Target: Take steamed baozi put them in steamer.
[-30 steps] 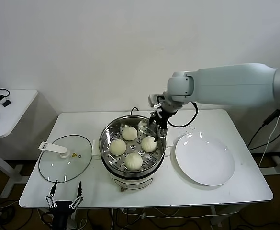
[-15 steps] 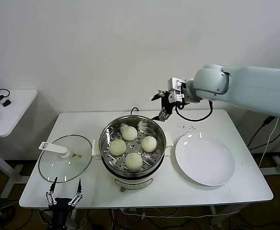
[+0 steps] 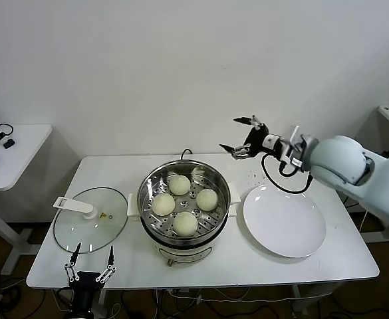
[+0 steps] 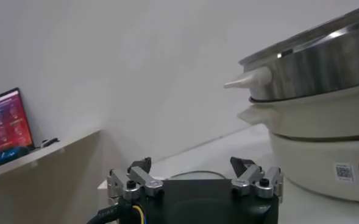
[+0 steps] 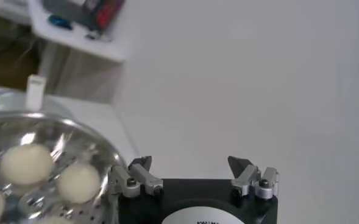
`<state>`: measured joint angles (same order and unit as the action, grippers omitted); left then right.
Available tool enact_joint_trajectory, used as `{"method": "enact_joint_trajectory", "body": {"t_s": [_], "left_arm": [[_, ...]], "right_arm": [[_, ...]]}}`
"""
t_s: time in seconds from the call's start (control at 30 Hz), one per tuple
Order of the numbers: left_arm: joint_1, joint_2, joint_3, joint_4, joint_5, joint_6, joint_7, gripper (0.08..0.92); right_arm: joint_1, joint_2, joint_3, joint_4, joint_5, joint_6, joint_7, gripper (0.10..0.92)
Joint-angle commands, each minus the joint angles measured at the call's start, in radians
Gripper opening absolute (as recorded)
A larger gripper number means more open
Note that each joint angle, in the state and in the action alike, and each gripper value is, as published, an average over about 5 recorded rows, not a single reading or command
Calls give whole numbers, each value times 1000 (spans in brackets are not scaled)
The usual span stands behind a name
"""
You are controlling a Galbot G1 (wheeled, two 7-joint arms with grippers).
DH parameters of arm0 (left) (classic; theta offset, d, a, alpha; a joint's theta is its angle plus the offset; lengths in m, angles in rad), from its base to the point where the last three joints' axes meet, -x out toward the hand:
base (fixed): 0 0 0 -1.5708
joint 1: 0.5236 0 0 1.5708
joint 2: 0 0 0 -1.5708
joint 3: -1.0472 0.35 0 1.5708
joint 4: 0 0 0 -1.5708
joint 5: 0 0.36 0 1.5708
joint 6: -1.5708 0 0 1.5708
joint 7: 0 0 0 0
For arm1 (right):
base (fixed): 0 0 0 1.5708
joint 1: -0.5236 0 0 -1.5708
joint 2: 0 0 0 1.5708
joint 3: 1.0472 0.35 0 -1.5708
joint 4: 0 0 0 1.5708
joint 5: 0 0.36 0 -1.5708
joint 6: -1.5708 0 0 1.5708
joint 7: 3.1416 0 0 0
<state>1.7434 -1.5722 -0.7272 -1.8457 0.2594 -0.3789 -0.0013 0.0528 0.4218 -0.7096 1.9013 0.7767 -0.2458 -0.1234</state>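
Note:
Several white baozi (image 3: 179,185) lie on the perforated tray inside the shiny steel steamer (image 3: 151,181) at the table's middle. In the right wrist view some of the baozi (image 5: 25,164) show in the steamer (image 5: 100,176). My right gripper (image 3: 242,135) is open and empty, raised in the air behind the steamer's right side, above the table's back edge. My left gripper (image 3: 88,264) is open and empty, low at the table's front left edge; in its wrist view (image 4: 191,168) the steamer's wall (image 4: 325,67) stands beside it.
A flat white plate (image 3: 285,220) lies right of the steamer with nothing on it. A glass lid (image 3: 91,218) with a white handle lies to the left. A side table (image 3: 8,151) stands far left. A wall is behind.
My right gripper rose from the steamer's right rim and drew back up and to the right, empty. The arm swung away to the right. The baozi stayed in the steamer.

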Motion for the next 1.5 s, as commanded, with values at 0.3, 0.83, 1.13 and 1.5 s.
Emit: {"method": "enact_joint_trajectory", "body": {"t_s": [0.3,0.83,1.13,1.5], "left_arm": [[-7,-11,-1,16,11,-4,1,823],[-28,-13,4,44,9,-11,1,823],[-28,-12,9,49,9,-20,-2,823],[-29,-10,8,49,5,-30,-5,823]], "right_arm": [[-1426,254,1342,169,-216,270,171,823],[-1692,738,1435,175,-393,540,83,823],[-1768,902,1390,168,-431,640,56,823],[-1794,979,1340,71,-443,825,-25,823]]}}
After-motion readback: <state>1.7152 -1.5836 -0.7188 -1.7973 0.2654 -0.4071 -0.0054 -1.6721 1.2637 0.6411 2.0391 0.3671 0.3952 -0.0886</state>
